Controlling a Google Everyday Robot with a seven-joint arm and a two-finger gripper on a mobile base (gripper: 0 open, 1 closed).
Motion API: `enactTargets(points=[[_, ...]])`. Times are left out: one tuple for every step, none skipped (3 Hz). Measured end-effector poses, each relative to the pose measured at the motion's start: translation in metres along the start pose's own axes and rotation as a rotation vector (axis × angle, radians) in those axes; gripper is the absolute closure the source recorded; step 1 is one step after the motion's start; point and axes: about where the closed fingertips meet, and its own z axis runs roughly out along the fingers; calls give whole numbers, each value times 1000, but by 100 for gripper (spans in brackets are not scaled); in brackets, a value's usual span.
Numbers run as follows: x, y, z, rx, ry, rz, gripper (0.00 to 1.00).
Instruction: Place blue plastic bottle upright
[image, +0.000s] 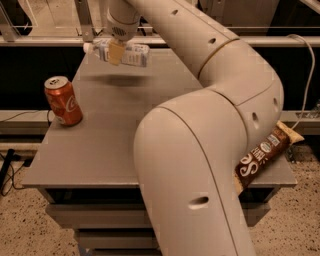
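The blue plastic bottle (131, 54) is a small clear bottle with a white cap and a white-blue label. It lies sideways in the air above the far part of the grey table (115, 130), cap to the left, with its shadow on the table below. My gripper (116, 51) is at the top left of the view, shut on the bottle around its middle. One tan finger (116, 52) shows in front of the label.
A red soda can (63, 100) stands upright near the table's left edge. A brown snack bag (265, 155) lies at the table's right edge, partly behind my arm. My large arm (200, 150) covers the table's right half.
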Motion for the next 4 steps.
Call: enactTargets(points=[[26, -35, -38, 124, -126, 152, 100], [59, -56, -68, 222, -232, 278, 100], [99, -77, -96, 364, -345, 341, 100], [117, -92, -116, 465, -416, 343, 100]])
